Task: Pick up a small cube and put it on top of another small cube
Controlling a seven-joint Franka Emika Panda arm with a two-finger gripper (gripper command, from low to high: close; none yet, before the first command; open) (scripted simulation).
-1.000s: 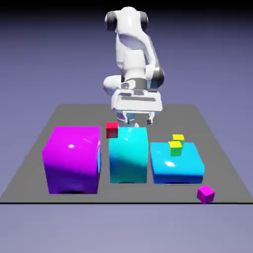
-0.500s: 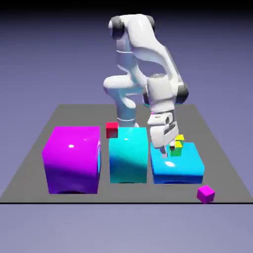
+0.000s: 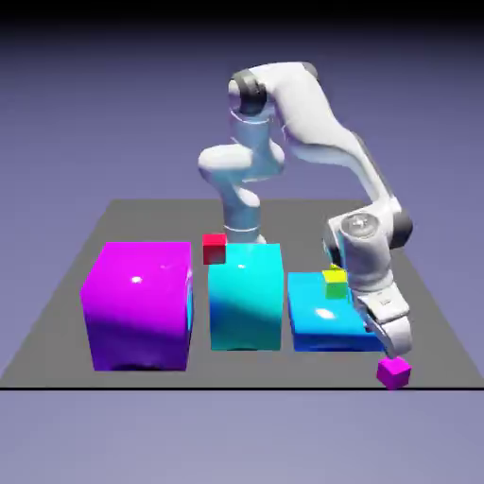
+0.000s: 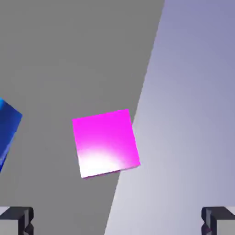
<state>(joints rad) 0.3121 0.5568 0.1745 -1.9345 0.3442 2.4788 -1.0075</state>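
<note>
We see the small magenta cube point(image 3: 393, 372) on the grey surface point(image 3: 246, 371), at its near edge and towards the exterior view's right. The white robot arm point(image 3: 312, 113) reaches over to that side, and its jaws point(image 4: 117, 221) hang above the small cube, spread wide apart with nothing between the tips. In the hand view we find the cube ahead of the tips, turned slightly askew, beside the edge of the surface. To the left of it in the exterior view lies the low blue block point(image 3: 326, 317), partly behind the hand, with a yellow-green cube point(image 3: 335, 284) showing at it. Further left stand the cyan block point(image 3: 246, 298), a small red cube point(image 3: 215, 250) by its far left corner, and the large magenta block point(image 3: 142, 307) at the far left of the row.
</note>
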